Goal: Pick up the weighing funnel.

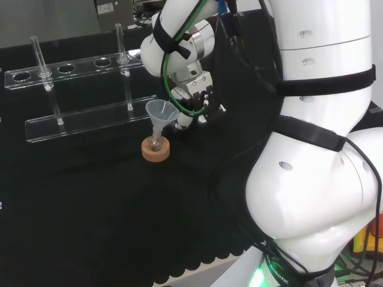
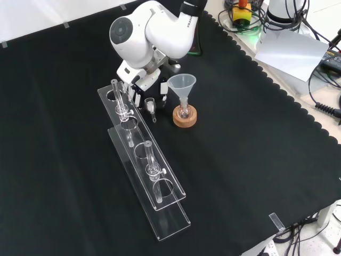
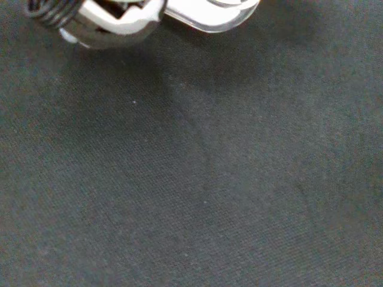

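By the cloth's (image 2: 240,160) far edge the hand (image 2: 143,85) hung at the weighing funnel (image 2: 151,107), grip impossible to tell; lifting straight, clear of the test-tube rack (image 2: 144,154), looked safest.

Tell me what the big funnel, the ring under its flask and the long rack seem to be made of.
The funnel: translucent, slightly milky, probably plastic. The ring stand: tan, matte, grainy, so apparently cork. The test tube rack: clear sheets with glossy edges, likely acrylic; glass cannot be excluded.

Small clear weighing funnel (image 2: 151,107), scoop-like with short stem, at the hand (image 2: 141,82), grip impossible to tell
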Tool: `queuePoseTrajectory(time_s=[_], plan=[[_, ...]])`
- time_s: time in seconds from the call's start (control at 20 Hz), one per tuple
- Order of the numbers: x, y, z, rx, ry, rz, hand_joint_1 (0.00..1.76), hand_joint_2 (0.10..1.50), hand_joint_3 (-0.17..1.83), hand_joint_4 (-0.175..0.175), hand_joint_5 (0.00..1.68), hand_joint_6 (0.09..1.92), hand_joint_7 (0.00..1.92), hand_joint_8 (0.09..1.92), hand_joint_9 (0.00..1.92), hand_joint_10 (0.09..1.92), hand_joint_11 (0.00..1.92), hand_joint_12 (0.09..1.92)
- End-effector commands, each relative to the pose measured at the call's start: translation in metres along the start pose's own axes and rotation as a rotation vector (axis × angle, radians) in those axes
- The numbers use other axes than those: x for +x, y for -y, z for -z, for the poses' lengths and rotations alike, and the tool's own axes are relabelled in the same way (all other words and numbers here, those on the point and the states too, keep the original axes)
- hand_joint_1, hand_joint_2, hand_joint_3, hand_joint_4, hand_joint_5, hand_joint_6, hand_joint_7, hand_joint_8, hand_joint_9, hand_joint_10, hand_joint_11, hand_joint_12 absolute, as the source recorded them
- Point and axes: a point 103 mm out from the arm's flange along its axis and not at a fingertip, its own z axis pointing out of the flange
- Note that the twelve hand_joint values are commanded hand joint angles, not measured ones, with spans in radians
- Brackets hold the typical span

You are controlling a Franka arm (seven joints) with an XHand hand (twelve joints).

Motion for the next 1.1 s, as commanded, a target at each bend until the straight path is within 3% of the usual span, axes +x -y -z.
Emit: queuePoseTrajectory(time_s=[0.05,0.95,1.1], plan=[[-0.009,0.004,0.005,-0.011,0.014,-0.03,1.06,0.72,0.74,0.175,1.05,1.09,0.76,0.65,1.05,0.41,0.77,1.21],[-0.045,0.033,0.037,-0.014,0.045,-0.079,1.07,0.68,0.82,0.175,1.07,1.11,0.86,0.66,1.11,0.41,0.79,1.2],[-0.061,0.046,0.045,-0.026,0.036,-0.09,1.07,0.68,0.82,0.175,1.07,1.11,0.86,0.66,1.11,0.4,0.79,1.2]])
